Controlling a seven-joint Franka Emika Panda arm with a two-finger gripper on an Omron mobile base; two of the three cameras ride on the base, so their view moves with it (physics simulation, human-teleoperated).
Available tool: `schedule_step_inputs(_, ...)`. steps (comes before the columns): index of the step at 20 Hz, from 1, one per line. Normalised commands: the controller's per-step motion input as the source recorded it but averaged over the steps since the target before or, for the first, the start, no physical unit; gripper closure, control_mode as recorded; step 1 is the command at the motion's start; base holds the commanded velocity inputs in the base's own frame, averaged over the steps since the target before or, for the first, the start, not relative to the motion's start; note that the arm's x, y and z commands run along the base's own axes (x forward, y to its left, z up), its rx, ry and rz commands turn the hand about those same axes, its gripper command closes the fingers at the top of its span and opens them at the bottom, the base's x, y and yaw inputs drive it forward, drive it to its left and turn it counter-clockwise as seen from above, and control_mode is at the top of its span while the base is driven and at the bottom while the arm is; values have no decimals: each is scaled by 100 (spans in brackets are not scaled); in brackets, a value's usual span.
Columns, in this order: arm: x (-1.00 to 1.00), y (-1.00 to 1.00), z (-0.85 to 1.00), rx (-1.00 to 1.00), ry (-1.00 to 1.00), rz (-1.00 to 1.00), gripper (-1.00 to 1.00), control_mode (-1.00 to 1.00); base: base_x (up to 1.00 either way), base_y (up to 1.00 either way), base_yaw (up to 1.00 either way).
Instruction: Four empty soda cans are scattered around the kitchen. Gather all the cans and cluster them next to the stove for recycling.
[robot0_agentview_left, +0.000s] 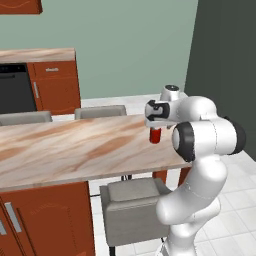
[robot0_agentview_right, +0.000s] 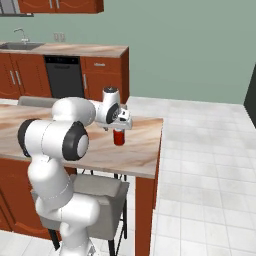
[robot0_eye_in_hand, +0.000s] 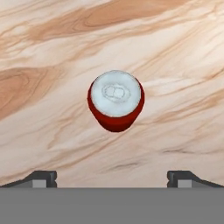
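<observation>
A red soda can (robot0_eye_in_hand: 115, 101) with a silver top stands upright on the beige marbled island counter (robot0_agentview_left: 65, 150), near its right end. From the left base view the can (robot0_agentview_left: 156, 135) shows just below the white hand, and from the right base view the can (robot0_agentview_right: 118, 136) shows the same way. My gripper (robot0_eye_in_hand: 112, 178) hangs above and a little short of the can, pointing down, open, its two dark fingertips (robot0_eye_in_hand: 41, 178) wide apart and above the can's top, touching nothing. The stove is out of view.
Grey stools (robot0_agentview_left: 131, 205) stand under the island's near side and more (robot0_agentview_left: 100, 111) at its far side. A back counter (robot0_agentview_right: 75, 49) with a sink (robot0_agentview_right: 20, 45) and a black dishwasher (robot0_agentview_right: 64, 76) runs along the wall. Tiled floor (robot0_agentview_right: 205, 165) lies to the right.
</observation>
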Motion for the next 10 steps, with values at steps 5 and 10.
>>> schedule_step_inputs(5,15,0,-17,0,0,1,-100,-100,0,0,0)
schedule_step_inputs(10,13,0,-7,0,0,0,-100,-100,0,0,0)
